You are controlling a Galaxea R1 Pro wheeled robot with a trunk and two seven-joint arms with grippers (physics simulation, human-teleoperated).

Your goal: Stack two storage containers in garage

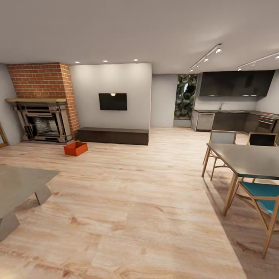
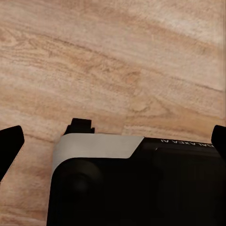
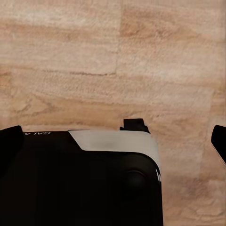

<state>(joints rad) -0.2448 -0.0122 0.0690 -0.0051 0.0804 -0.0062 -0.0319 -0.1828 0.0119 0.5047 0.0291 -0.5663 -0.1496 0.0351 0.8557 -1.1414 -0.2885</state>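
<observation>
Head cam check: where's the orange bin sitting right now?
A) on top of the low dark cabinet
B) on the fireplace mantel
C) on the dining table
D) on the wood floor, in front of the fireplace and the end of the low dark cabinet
D: the orange bin rests on the wood floor, just in front of the brick fireplace and the left end of the low dark cabinet.

From my station, one legible marking: pale "GALAXEA" lettering, inverted and clipped, on the robot's black base [image 2: 141,188] in the left wrist view; its start on that base [image 3: 80,183] in the right wrist view.
</observation>
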